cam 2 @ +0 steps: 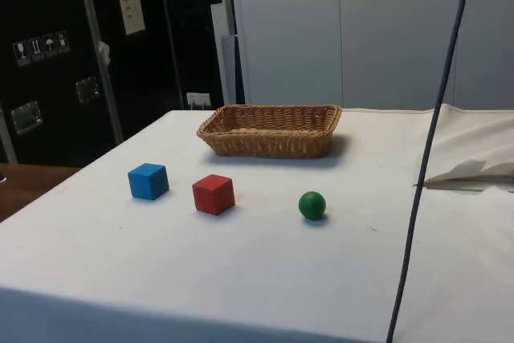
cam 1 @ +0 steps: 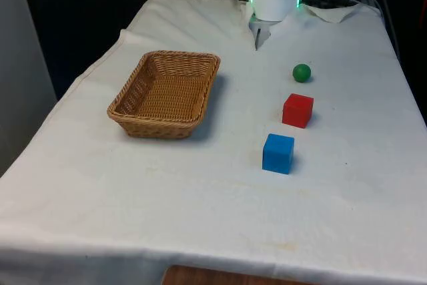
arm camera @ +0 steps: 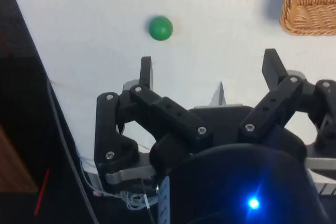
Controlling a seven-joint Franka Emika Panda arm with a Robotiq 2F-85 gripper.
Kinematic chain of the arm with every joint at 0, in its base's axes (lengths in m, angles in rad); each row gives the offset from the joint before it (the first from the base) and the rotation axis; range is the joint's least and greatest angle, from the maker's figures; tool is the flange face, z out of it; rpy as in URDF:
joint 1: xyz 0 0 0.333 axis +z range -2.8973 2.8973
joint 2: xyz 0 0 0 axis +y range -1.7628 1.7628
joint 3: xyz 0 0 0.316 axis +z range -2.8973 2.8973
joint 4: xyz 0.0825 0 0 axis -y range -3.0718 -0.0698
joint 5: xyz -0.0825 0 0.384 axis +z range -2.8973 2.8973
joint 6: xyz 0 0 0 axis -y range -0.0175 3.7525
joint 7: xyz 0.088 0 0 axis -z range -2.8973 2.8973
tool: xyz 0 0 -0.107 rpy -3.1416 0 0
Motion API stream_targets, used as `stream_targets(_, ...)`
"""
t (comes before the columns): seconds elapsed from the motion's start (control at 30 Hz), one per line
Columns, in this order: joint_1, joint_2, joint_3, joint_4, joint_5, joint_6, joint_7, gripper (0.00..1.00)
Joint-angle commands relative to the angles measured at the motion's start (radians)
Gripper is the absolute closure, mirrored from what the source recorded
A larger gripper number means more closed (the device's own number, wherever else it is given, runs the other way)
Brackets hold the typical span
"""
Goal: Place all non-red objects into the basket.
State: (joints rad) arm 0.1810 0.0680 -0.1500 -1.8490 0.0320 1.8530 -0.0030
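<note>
Wicker basket (cam 1: 165, 95): 1 unit, empty, on the white cloth (cam 1: 200, 211) toward the front view's left, rim low and open.

Green ball (cam 1: 301, 73): 1 unit, non-red, farthest back of the 3 pieces in a row on the front view's right. I judge it light, hard and smooth; it will roll if nudged, so I take it across its middle, pads level.

Red cube (cam 1: 297, 110): 1 unit, between ball and blue cube. I leave it where it stands.

Blue cube (cam 1: 278, 153): 1 unit, non-red, nearest the front edge. Looks rigid and light; 2 opposite flat faces give a sure hold.

Gripper (arm camera: 208, 69): 1 unit, fingers spread wide, nothing between them, raised above the cloth near the ball in the wrist view.
</note>
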Motion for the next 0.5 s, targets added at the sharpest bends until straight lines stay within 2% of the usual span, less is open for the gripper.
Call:
stream_targets(0.0,0.003,0.01,0.004,0.01,0.001,0.0,0.009,0.0)
stream_targets(0.23,0.0,0.031,0.023,0.028,0.0,0.002,0.019,0.0)
stream_targets(0.47,0.002,0.063,0.04,0.034,0.004,0.051,0.05,0.0)
